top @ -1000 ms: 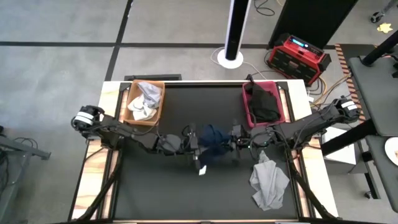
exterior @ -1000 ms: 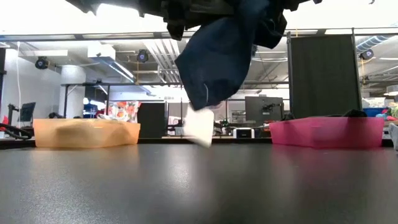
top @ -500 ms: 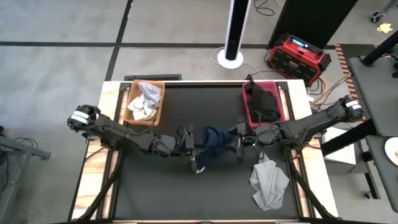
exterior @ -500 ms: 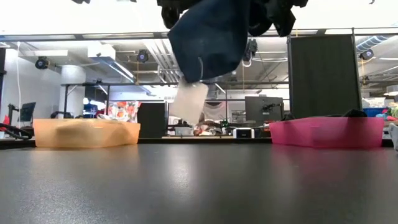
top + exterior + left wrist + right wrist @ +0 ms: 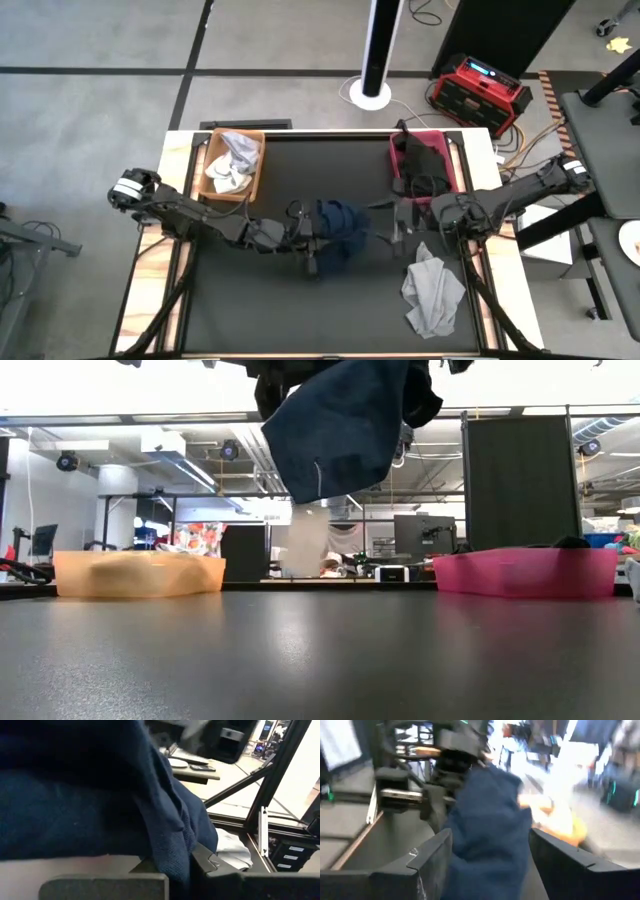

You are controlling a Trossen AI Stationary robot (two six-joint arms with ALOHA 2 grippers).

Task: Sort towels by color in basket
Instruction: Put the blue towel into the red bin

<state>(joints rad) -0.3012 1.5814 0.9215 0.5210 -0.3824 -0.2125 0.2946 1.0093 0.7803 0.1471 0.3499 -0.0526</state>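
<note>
Now the right gripper point(image 5: 397, 222) has spread its fingers point(image 5: 431, 856) and let go of the navy towel point(image 5: 335, 226), drawing back toward the red basket point(image 5: 398, 176). The left gripper point(image 5: 306, 228) stays clamped on the towel, holding it alone above the bench point(image 5: 280, 310). That looks like a handover, though dark cloth belongs right. A grey towel point(image 5: 432, 292) lies near the front. Hidden: the left fingers, buried under cloth; the orange basket point(image 5: 214, 152) holds pale towels.
</note>
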